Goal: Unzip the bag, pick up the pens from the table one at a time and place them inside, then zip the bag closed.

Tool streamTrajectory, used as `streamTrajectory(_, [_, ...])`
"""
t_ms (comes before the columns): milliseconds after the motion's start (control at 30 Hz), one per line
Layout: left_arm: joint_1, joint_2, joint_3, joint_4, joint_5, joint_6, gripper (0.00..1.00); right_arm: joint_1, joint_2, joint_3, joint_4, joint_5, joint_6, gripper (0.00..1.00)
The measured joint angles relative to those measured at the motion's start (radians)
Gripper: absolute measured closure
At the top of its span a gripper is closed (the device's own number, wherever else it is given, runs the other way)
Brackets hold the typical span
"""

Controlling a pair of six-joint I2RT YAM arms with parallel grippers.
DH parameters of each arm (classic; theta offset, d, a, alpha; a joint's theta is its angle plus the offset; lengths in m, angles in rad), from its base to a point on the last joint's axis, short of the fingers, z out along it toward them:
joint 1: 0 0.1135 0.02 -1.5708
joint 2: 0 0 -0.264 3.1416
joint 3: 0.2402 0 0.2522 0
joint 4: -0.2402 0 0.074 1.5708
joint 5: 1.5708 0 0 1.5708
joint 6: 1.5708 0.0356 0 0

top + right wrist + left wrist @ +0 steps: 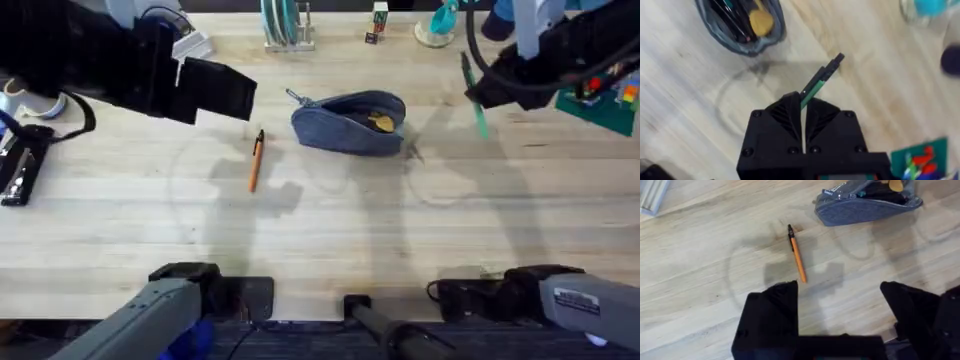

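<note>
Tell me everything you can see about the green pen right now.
The green pen is slim, with a green barrel and a dark end. It is off the table, clamped between the closed jaws of the right gripper, and juts out slanting. The open grey-blue bag lies beyond it, not touching. In the overhead view it hangs right of the bag.

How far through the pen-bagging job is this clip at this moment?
Done: the bag lies unzipped, mouth gaping. In hand: the right gripper is shut on the green pen, held above the table beside the bag. Left: drop it in, bag the orange pen under the open left gripper, then zip closed.
</note>
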Motion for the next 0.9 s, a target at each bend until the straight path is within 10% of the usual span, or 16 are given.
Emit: streamTrajectory(900, [0.000, 0.000, 0.000, 0.000, 0.000, 0.000, 0.006, 0.207, 0.000, 0.000, 0.116, -0.087, -0.323, 0.971])
